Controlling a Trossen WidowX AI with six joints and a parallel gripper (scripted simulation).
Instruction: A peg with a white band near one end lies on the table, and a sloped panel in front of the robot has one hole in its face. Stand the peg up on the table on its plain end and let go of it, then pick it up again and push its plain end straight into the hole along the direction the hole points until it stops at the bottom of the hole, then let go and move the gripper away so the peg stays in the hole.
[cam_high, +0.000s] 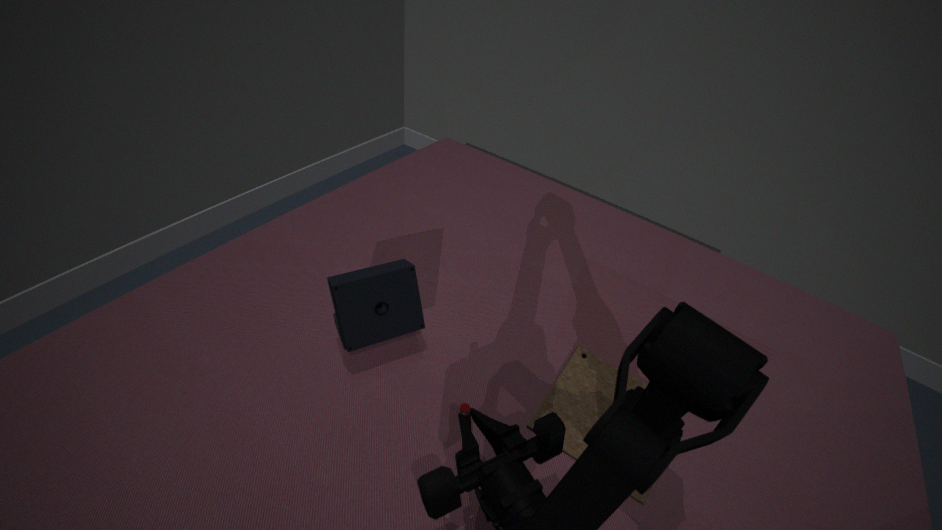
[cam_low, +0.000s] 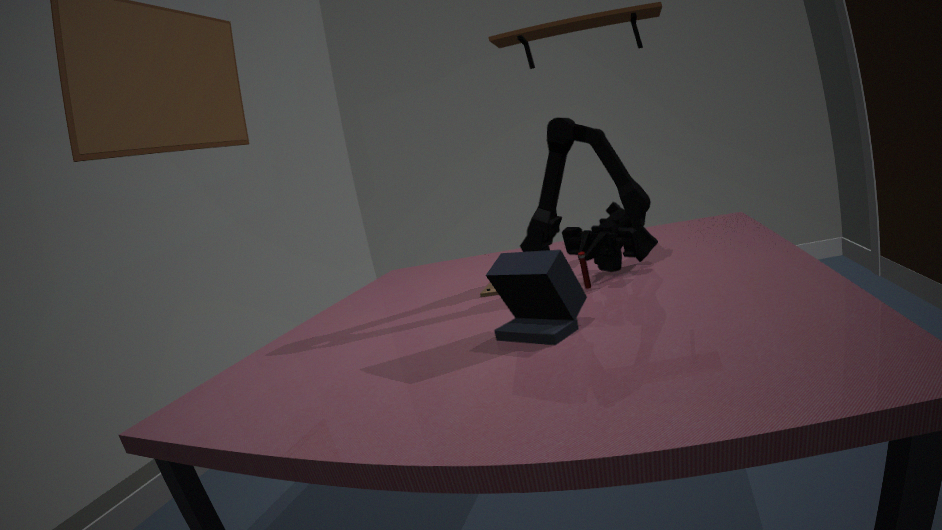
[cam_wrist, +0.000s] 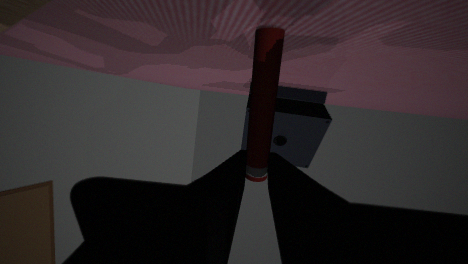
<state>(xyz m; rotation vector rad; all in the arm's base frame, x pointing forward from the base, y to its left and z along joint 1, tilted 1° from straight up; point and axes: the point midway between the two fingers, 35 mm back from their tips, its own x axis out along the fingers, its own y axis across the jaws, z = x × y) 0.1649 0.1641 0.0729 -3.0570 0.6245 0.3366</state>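
Observation:
The red peg (cam_high: 465, 408) (cam_low: 585, 271) (cam_wrist: 264, 100) is near upright, with a slight tilt in the exterior view. Its banded end is up and its plain end points down at the table. My gripper (cam_high: 467, 413) (cam_low: 583, 255) (cam_wrist: 257, 158) is shut on the peg close to the white band. Whether the plain end touches the table is hard to tell. The dark sloped panel (cam_high: 359, 326) (cam_low: 526, 263) (cam_wrist: 300, 125) stands beyond the peg. Its one hole (cam_high: 381, 308) (cam_wrist: 280, 140) is empty and faces the arm's side; the exterior view shows only the panel's back.
A tan board (cam_high: 566, 395) (cam_low: 487, 292) with small dark holes lies on the pink table (cam_high: 230, 408) (cam_low: 757, 329), beside the gripper and partly under the arm (cam_high: 592, 461) (cam_low: 553, 184) in the top view. The panel's base (cam_low: 536, 331) rests on the table.

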